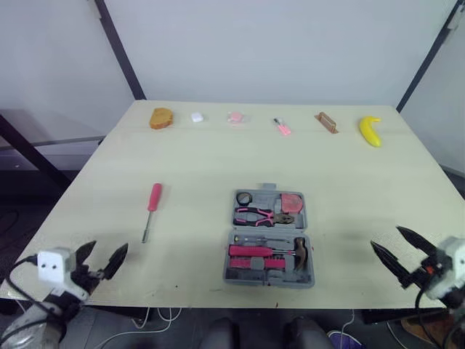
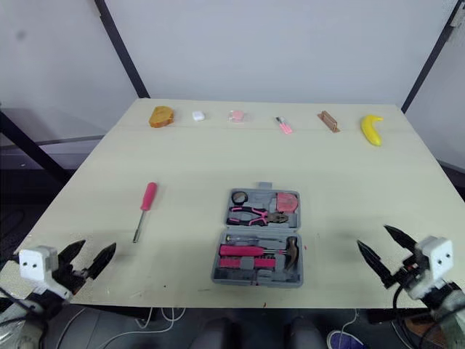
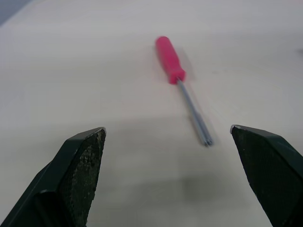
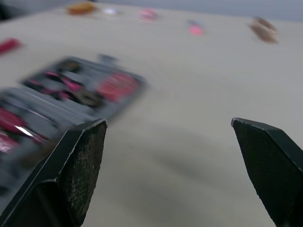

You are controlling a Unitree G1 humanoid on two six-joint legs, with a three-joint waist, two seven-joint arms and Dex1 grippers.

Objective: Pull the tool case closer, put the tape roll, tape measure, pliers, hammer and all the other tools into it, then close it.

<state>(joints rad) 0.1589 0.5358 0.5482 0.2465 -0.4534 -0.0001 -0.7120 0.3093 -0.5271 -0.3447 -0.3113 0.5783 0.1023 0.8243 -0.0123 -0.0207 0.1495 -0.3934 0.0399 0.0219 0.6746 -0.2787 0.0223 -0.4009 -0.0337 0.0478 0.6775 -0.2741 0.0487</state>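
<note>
While the left gripper and right gripper hover wide open and empty at the table's front edge, the case lies open between them, holding pliers and hammer. A screwdriver lies left of the case, well apart.

tool case: blurred, cut by frame edge | white lump, 11 o'clock from case: unidentifiable | pink item, 12 o'clock: too small

I get bright, soft, even light across the table; the screwdriver throws only a faint shadow just beside its shaft, with a dim patch near its tip.
</note>
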